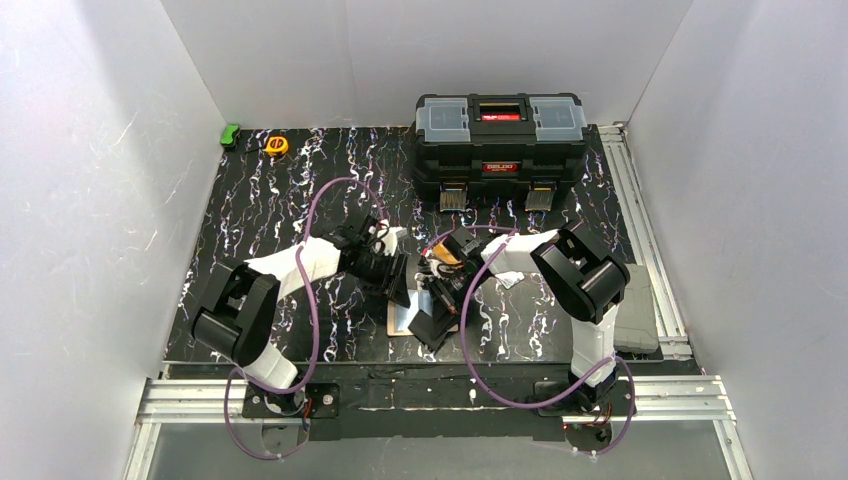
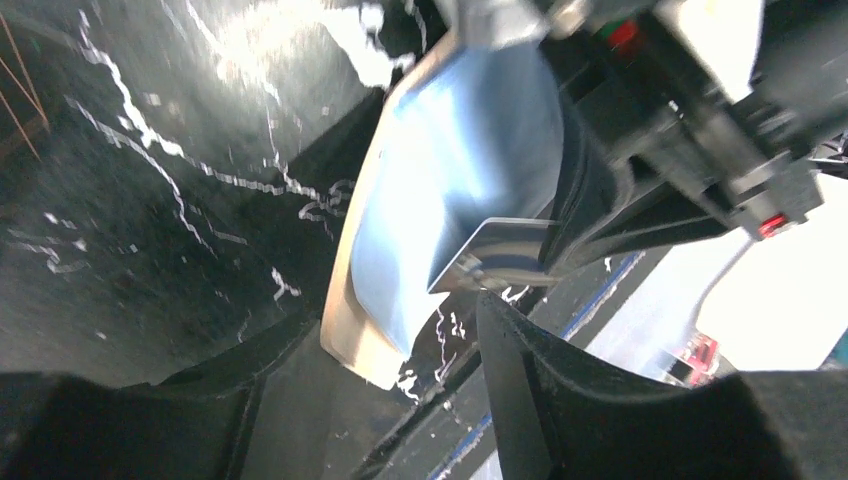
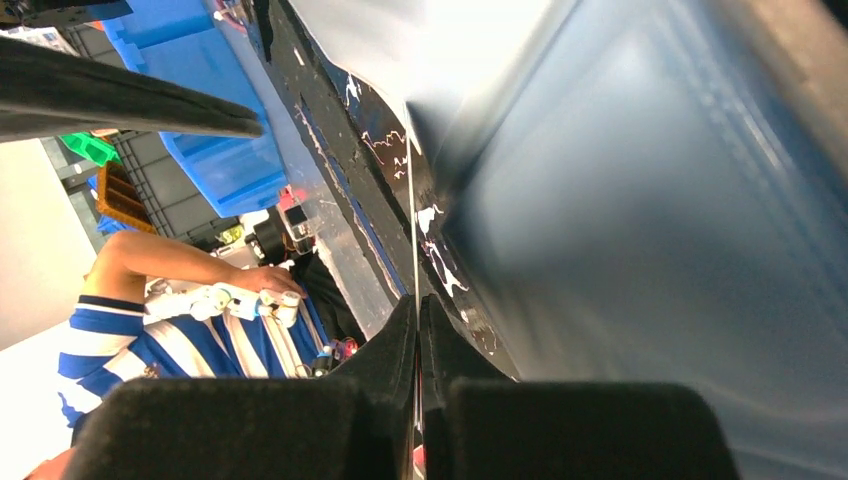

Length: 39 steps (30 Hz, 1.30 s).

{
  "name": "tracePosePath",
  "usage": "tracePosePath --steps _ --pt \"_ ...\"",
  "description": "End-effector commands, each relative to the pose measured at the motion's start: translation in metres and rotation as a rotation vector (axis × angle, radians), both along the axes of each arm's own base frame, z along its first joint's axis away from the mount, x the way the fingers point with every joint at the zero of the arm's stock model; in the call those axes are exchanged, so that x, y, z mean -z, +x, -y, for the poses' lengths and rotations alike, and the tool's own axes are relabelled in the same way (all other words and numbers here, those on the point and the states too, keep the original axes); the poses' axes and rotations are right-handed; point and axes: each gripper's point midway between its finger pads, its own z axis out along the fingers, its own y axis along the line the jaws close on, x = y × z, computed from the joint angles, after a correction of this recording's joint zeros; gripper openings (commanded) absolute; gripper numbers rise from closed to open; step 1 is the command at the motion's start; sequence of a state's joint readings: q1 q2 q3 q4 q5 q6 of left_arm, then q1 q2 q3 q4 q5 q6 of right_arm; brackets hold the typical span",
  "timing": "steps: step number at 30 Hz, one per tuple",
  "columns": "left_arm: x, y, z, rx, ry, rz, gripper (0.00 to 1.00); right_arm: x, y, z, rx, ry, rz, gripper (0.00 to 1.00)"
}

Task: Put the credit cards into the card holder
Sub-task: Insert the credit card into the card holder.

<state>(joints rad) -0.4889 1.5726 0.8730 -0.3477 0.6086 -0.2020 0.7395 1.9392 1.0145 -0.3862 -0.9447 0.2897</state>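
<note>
The card holder [image 2: 345, 330] lies spread on the black marbled table, cream outside and pale blue inside [image 3: 650, 220]; from above the blue inside and a cream edge show between the arms. My right gripper [image 3: 418, 300] is shut on a thin credit card [image 2: 495, 245], seen edge-on [image 3: 414, 240]. The card's free corner rests against the blue inside. I cannot tell its colour. My left gripper [image 2: 400, 340] is open, its fingers [image 2: 560, 400] wide apart, and the holder's near cream corner lies between them. Both grippers meet over the holder [image 1: 415, 295]. A white card also lies on the table by my right gripper.
A big black toolbox [image 1: 500, 140] stands at the back right. A yellow tape measure [image 1: 276, 145] and a green object [image 1: 230, 133] lie at the back left. A grey pad [image 1: 635, 310] sits by the right arm. A person in a striped shirt [image 3: 150, 330] is beyond the table edge.
</note>
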Motion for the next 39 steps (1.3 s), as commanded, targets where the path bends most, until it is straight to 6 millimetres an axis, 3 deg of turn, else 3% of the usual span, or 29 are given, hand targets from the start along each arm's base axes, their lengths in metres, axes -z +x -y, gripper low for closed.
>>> tracePosePath --steps 1,10,15,17,26,31,39 --pt "0.002 -0.028 -0.007 -0.029 0.006 -0.128 0.5 0.004 0.006 0.0 0.024 0.007 -0.004 0.01" --pt "0.004 -0.046 -0.01 -0.044 0.001 -0.207 0.43 0.008 0.011 0.0 0.056 0.013 -0.018 0.01" --pt "0.006 -0.044 -0.015 -0.044 0.035 -0.185 0.1 0.005 0.015 0.0 0.067 0.015 -0.003 0.01" --pt "0.006 -0.042 -0.016 -0.048 0.045 -0.177 0.03 0.003 0.017 0.0 0.073 0.014 0.005 0.01" --pt "-0.001 -0.021 -0.023 -0.038 0.082 -0.094 0.0 -0.008 0.04 0.007 0.142 -0.002 0.087 0.01" --pt "-0.004 -0.023 -0.027 0.016 0.099 -0.092 0.0 -0.01 0.062 0.014 0.189 -0.046 0.178 0.01" --pt "0.005 -0.029 -0.024 0.094 0.102 -0.14 0.0 -0.008 0.071 0.014 0.19 -0.052 0.196 0.01"
